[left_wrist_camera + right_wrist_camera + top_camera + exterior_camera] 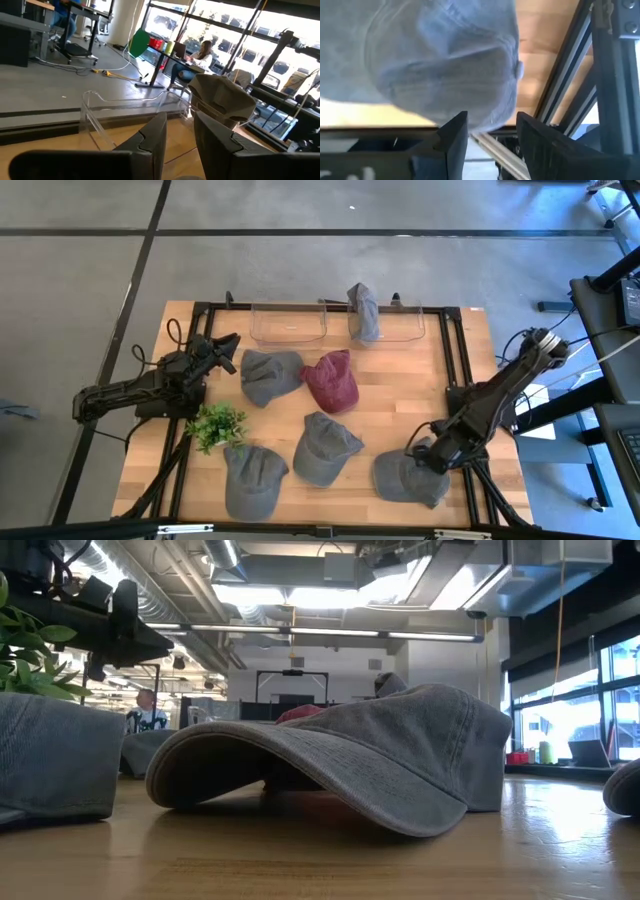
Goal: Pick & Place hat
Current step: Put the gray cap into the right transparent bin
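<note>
R gripper (pixel 432 457) spread over grey hat (pixel 408 478); L gripper (pixel 226 351) parted, empty, near plant (pixel 217 425).

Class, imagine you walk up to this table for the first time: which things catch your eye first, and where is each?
The one dark red cap stands out at the middle of the wooden table, ringed by grey caps. A grey cap sits in the right of two clear bins at the far edge, and a small green plant marks the left side. The right gripper hovers open at the near-right grey cap.
</note>
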